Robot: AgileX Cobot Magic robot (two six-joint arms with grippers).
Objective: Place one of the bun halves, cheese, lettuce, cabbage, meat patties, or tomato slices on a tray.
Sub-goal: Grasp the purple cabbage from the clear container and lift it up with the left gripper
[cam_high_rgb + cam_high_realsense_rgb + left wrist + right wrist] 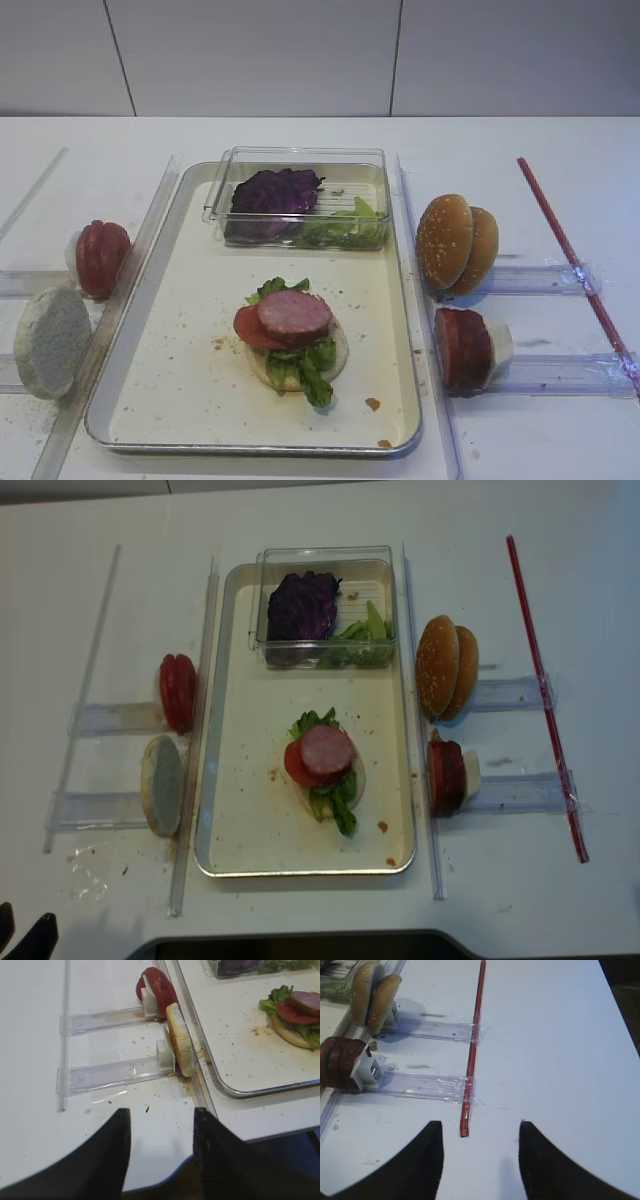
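On the silver tray stands a stack: a pale bun half, lettuce, a tomato slice and a meat patty on top. Purple cabbage and more lettuce lie in the clear box. Left of the tray stand tomato slices and a pale bun half. To the right are sesame bun halves and meat patties. My left gripper hangs open and empty over the table's front left edge. Open and empty too, my right gripper is over bare table, right of the patties.
The clear plastic box sits at the tray's far end. Clear plastic rails hold the upright food on both sides. A red strip is taped across the right rails. The table's front edge lies just under my left gripper.
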